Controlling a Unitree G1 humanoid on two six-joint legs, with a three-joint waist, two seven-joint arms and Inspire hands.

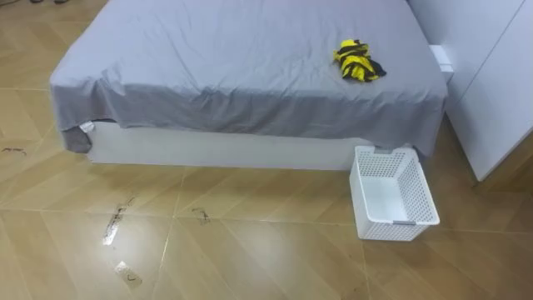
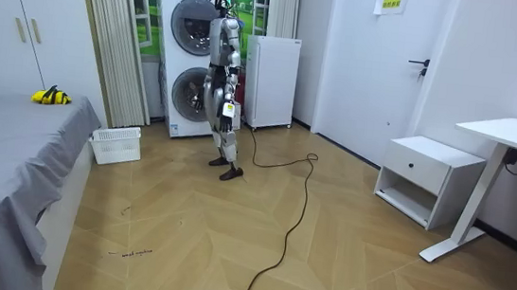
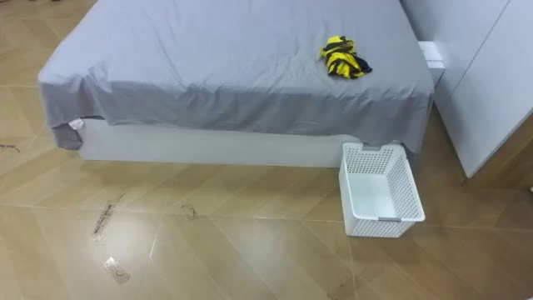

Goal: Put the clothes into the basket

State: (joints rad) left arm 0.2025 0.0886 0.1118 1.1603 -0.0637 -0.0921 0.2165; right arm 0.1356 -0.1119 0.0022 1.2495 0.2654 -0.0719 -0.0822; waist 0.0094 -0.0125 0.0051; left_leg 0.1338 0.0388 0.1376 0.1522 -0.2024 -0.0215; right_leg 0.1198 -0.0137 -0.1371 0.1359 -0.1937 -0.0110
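One small heap of yellow-and-black clothes (image 1: 358, 61) is seen on the grey-sheeted bed (image 1: 208, 58), toward its far right corner and close to the right edge. The heap is crumpled and rests on top of the sheet. The sheet is draped over the near side of the bed, and the white base is left showing beneath it.

The white perforated basket (image 1: 387, 230) is set upright on the wooden floor (image 1: 250, 242), just beside the bed's near right corner, with its far rim close against the hanging sheet. Its white bottom is seen through the open top. The clothes are kept well apart from it, up on the mattress. A white wardrobe (image 1: 500, 92) is placed to the right of bed and basket. A few scuff marks (image 1: 112, 227) are seen on the near left floor.

In the room view the robot is seen standing upright before two stacked washing machines (image 2: 183, 62), turned toward the bed, well apart from bed and basket. The left hand (image 2: 227, 113) is hung beside the hip; whether it is open or closed cannot be told.
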